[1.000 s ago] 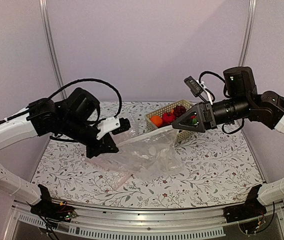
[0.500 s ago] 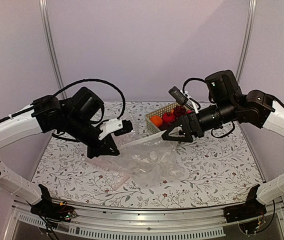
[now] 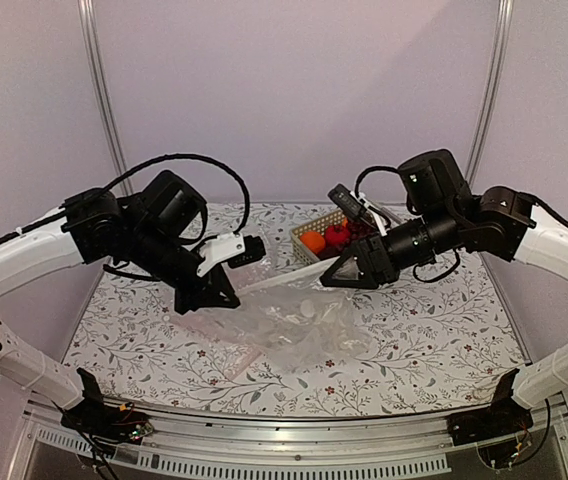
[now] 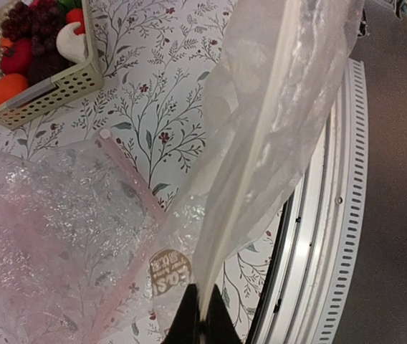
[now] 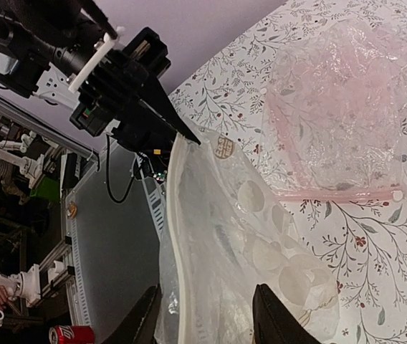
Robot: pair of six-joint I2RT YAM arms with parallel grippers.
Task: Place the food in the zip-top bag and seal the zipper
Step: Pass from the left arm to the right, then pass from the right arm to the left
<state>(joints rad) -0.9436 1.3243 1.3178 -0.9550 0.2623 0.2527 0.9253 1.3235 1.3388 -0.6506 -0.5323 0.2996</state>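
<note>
Left wrist view shows the left gripper [image 4: 200,319] with its fingers pressed together on one end of the zipper [image 4: 261,154], holding the dotted bag [image 4: 289,79] up off the table [image 4: 189,93]. In the top view the bag stretches between the two arms, sagging in the middle, with its lower part hanging above the table.

The right gripper [image 5: 207,290] has its fingers spread to either side of the bag's top edge. The strip runs down between them, nearer one finger. Whether either pad touches the plastic is hard to tell from this angle.

The food is not in the bag. The grapes [image 4: 26,16] and the red fruit [image 4: 17,56] sit in the basket [image 4: 60,84] at the far side of the table, well apart from the bag's mouth. A second, plain bag [image 4: 53,236] lies flat under the dotted one.

The dotted bag looks thin, light and floppy, and probably slippery, so a grip on the film alone would likely slide or bunch. The zipper is its stiffest part and the sensible place to hold. A grip at each end should keep the mouth taut. The grapes are bumpy and easy to pinch. The round fruit is smooth and may roll.
</note>
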